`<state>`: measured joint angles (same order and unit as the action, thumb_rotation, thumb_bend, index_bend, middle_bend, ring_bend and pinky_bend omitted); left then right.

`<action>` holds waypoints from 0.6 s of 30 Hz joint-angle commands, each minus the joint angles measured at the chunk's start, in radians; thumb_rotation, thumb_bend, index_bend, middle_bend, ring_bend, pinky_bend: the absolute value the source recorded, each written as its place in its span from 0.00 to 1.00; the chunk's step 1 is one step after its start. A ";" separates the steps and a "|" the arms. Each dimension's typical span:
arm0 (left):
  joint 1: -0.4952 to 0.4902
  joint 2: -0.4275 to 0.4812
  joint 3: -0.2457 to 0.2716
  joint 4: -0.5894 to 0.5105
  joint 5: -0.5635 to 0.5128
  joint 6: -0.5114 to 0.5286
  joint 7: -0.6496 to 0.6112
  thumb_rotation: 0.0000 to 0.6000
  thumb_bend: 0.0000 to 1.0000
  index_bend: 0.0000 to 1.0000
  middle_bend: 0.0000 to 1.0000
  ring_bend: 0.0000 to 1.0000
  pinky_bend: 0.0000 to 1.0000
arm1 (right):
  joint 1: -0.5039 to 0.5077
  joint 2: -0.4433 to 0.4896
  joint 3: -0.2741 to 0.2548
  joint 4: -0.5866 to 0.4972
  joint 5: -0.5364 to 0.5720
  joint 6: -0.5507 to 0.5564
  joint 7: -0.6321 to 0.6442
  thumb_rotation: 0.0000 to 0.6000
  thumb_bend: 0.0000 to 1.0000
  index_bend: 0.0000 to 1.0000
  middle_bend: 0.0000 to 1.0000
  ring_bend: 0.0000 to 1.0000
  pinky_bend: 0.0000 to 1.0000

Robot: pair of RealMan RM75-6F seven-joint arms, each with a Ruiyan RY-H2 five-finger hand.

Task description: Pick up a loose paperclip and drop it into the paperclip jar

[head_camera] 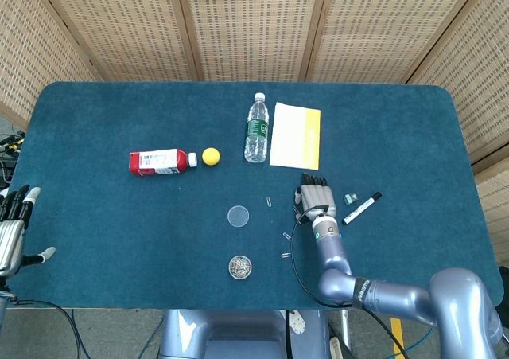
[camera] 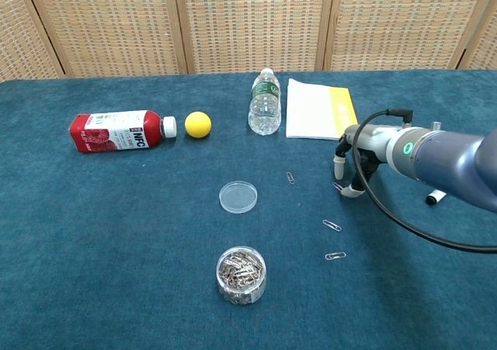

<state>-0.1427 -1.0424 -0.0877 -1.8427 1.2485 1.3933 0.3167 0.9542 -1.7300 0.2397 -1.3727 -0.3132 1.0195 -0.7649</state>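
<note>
Now: thin purple paperclip [camera: 337, 186] flat under right hand [camera: 351, 166] fingertips.

table [head_camera: 119, 239]: deep teal cloth
ball [head_camera: 210, 156]: yellow
juice bottle [head_camera: 159, 162]: red, white label
notepad [head_camera: 295, 135]: white, yellow strip

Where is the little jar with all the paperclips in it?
In the chest view the paperclip jar stands near the table's front edge, about mid-width, just in front of its clear lid and left of two loose paperclips.
</note>
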 commanded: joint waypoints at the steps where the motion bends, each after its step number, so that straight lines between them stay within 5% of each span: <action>1: -0.001 0.000 0.000 0.001 -0.002 -0.001 0.000 1.00 0.03 0.00 0.00 0.00 0.00 | -0.001 -0.006 0.000 0.008 -0.005 0.000 0.003 1.00 0.30 0.47 0.00 0.00 0.03; 18: -0.005 -0.003 0.002 0.002 -0.011 -0.003 0.003 1.00 0.03 0.00 0.00 0.00 0.00 | -0.010 -0.041 -0.011 0.042 -0.041 -0.008 0.006 1.00 0.30 0.52 0.00 0.00 0.05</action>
<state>-0.1478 -1.0453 -0.0856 -1.8410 1.2376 1.3902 0.3197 0.9447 -1.7702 0.2286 -1.3308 -0.3513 1.0117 -0.7600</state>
